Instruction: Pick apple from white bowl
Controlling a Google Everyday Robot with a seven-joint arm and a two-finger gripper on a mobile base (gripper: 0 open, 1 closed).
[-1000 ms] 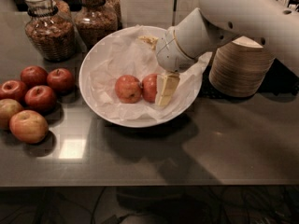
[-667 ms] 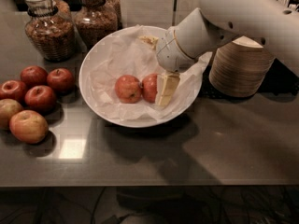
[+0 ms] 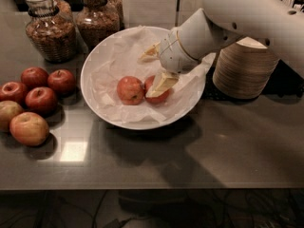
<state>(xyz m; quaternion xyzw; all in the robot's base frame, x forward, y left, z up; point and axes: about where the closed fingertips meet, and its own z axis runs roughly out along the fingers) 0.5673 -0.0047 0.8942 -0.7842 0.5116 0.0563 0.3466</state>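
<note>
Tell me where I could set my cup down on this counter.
Bare counter runs along the front edge, below the white bowl and the stacked bowls. Crowded: loose apples at left, jars at the back, and the tool inside the bowl over the apple.

1. No text, label, brand, number or sign can be read anywhere in view.
2. The gripper (image 3: 155, 69) sits inside the white bowl (image 3: 142, 125), its fingers spread apart and the lower one lying over the red apple (image 3: 164, 98). Its pale casing carries no legible marking.
3. The left jar (image 3: 50, 30), the right jar (image 3: 99, 20) and the stack of beige bowls (image 3: 244, 68) on the desk (image 3: 228, 151) bear no lettering that can be made out.
</note>
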